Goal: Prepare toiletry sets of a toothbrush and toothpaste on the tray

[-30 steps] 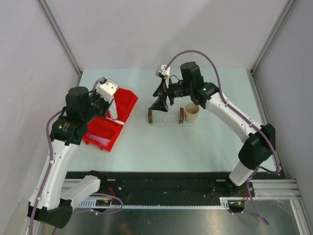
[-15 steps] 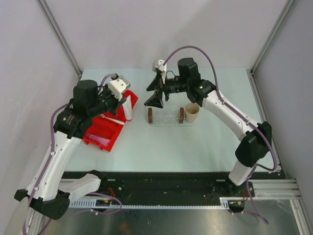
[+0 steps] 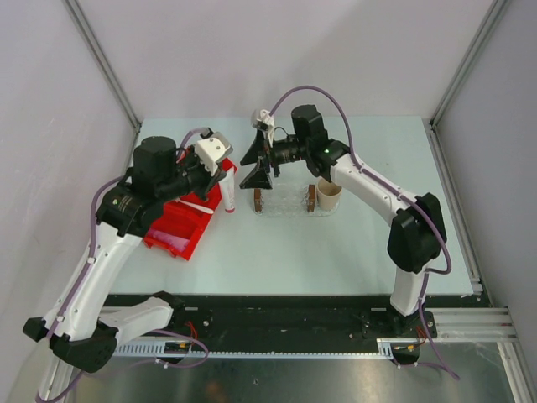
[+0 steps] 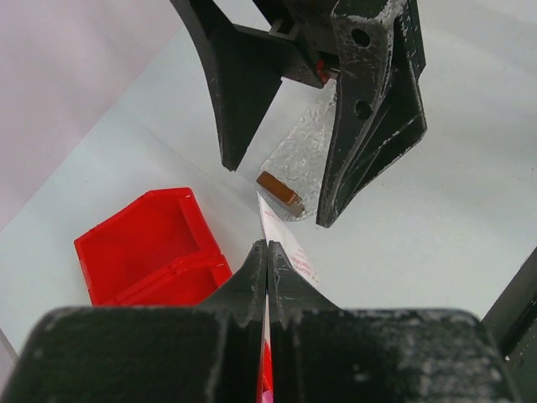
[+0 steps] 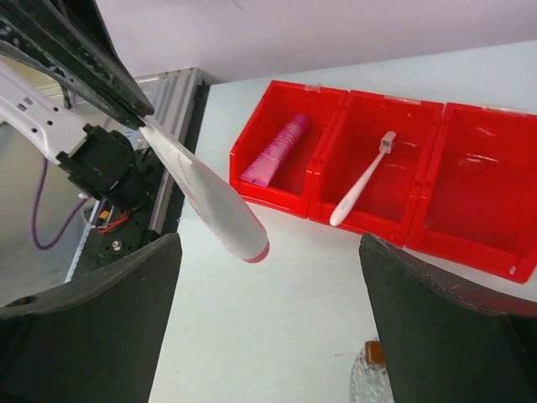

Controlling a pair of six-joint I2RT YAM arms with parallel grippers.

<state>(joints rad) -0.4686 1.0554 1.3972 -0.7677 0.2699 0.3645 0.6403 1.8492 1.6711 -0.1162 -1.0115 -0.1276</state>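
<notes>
The left gripper is pinching the white toothpaste tube by its flat end near the tray, and the spread right gripper should be closing only once the tube is sitting centred.

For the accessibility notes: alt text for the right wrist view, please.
The left gripper pinches a white toothpaste tube by its flat end, red cap pointing down, framed by the open right gripper. Behind, a red bin holds a pink tube and a white toothbrush in neighbouring compartments.
</notes>
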